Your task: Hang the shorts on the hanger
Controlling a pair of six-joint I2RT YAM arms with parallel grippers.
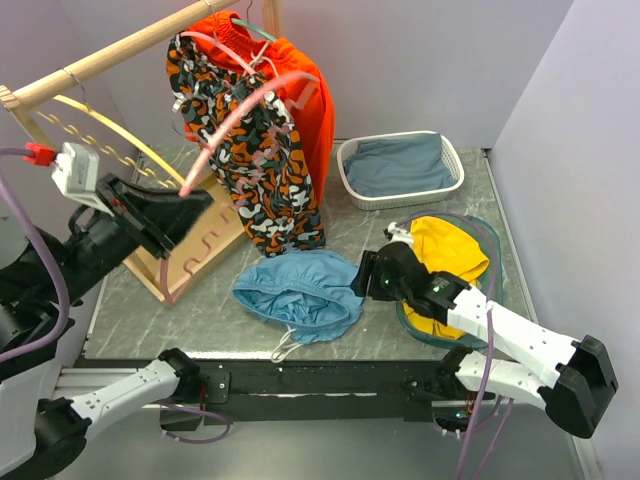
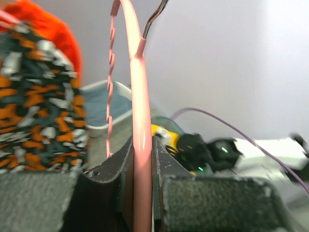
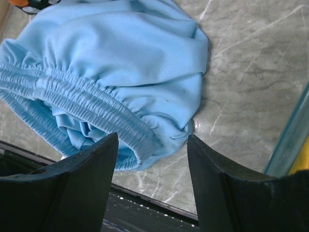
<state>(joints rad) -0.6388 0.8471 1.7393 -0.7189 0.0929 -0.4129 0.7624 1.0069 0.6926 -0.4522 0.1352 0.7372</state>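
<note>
The sky-blue shorts [image 1: 298, 292] lie crumpled on the marble table near its front edge, waistband toward the front; they fill the upper left of the right wrist view [image 3: 111, 63]. My right gripper [image 1: 372, 278] is open, its jaws just right of the shorts and above their right edge [image 3: 152, 145]. My left gripper [image 1: 195, 205] is shut on the thin pink hanger [image 1: 235, 115] and holds it up at the left, arching toward the rack. In the left wrist view the hanger [image 2: 141, 121] runs upright between the jaws, its metal hook [image 2: 154, 17] at the top.
A wooden rack [image 1: 110, 55] at the back left carries a yellow hanger [image 1: 110, 130], camouflage shorts [image 1: 262, 165] on another pink hanger and an orange garment [image 1: 300, 85]. A white basket [image 1: 400, 170] holds grey-blue cloth. A clear bin [image 1: 490, 245] with yellow cloth stands at the right.
</note>
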